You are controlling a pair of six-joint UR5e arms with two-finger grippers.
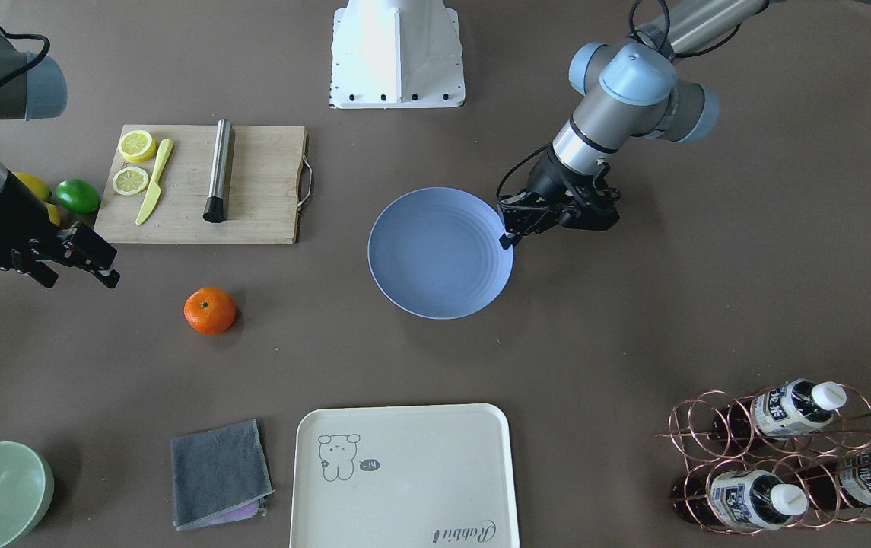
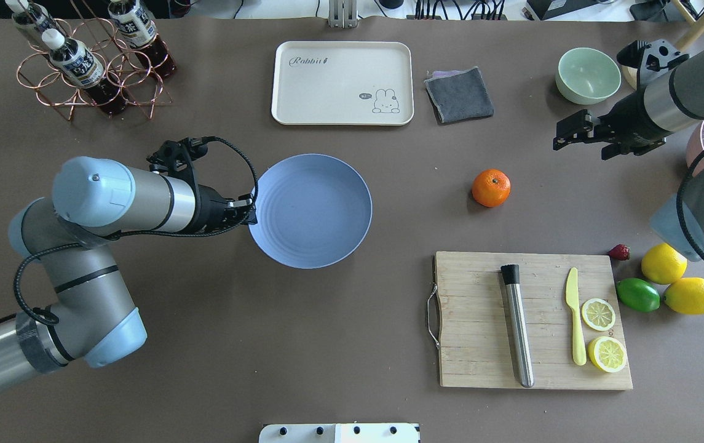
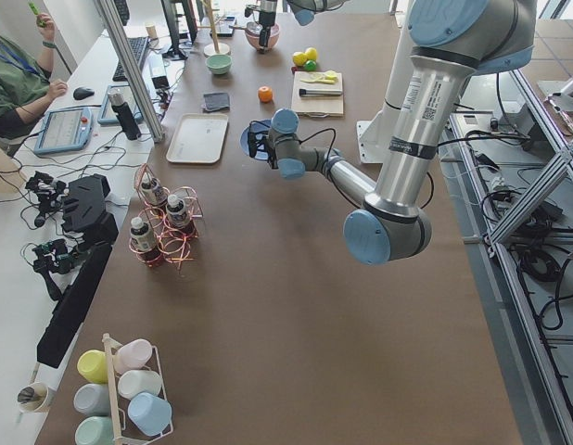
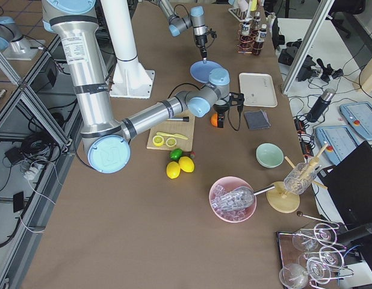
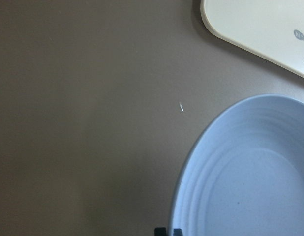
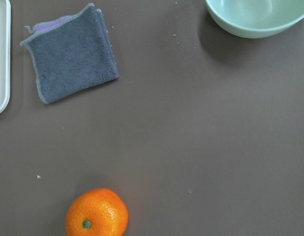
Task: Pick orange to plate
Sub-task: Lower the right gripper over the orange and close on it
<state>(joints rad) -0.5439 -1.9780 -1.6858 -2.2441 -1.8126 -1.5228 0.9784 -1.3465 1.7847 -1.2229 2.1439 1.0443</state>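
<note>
I read the right claw (image 2: 564, 132) as wide open with nothing in it. It hangs over bare table between the orange (image 2: 491, 187) and the bowl (image 2: 588, 75). Its wrist view has the orange low in frame, stem dot up, with the cloth (image 6: 71, 51) beyond. On the left claw (image 2: 252, 212) the fingertips (image 5: 160, 231) are drawn almost together and hold the plate rim. It sits at the plate (image 2: 310, 210) rim on the robot's left side. The orange rests on the table, well apart from the plate, near the board (image 2: 533, 320) but not on it
</note>
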